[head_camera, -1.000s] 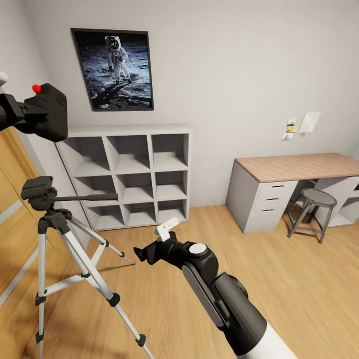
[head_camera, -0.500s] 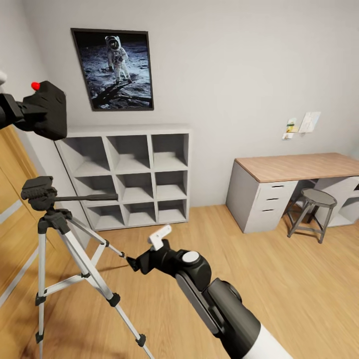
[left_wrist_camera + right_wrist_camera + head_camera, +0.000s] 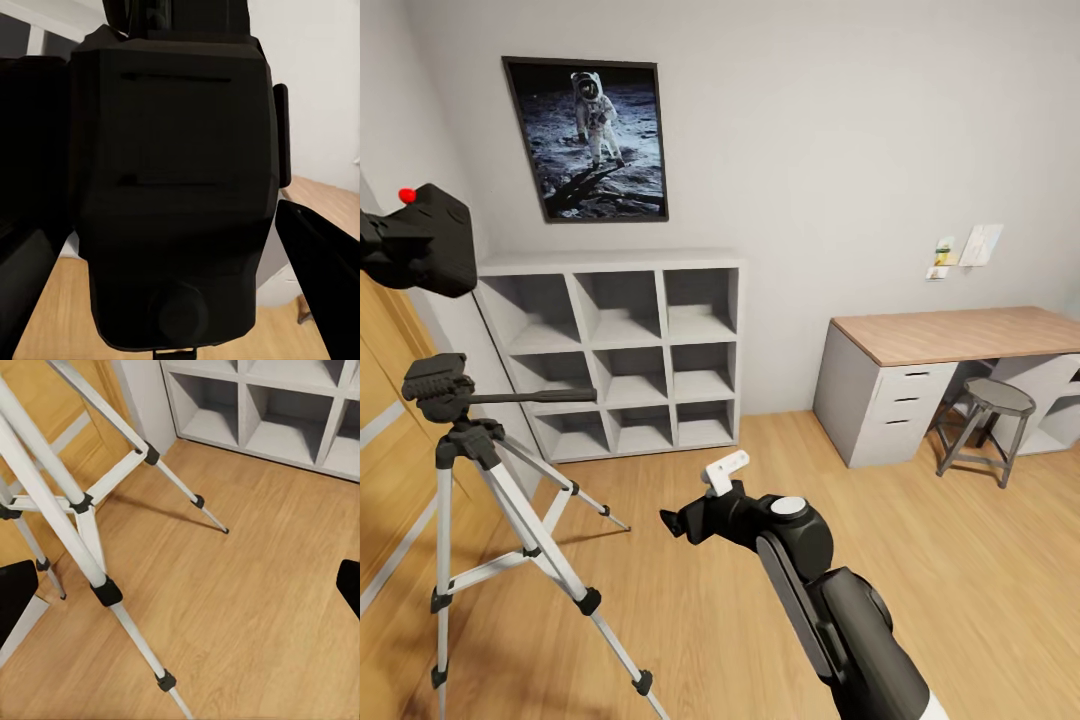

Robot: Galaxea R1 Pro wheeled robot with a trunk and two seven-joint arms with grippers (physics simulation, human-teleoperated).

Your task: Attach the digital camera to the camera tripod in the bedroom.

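Left hand (image 3: pixel 375 245) holds digital camera (image 3: pixel 425 240) (red button up) above camera tripod (image 3: pixel 460 420).

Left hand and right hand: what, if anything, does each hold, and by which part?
The left hand holds the digital camera by its side, the exact contact hidden. The right hand holds nothing.

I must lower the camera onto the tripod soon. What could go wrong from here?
The digital camera in the left gripper hangs well above the camera tripod head, so a slip would mean a long fall. The pan handle juts sideways and could be knocked on descent. The right gripper hovers near the legs and might bump them.
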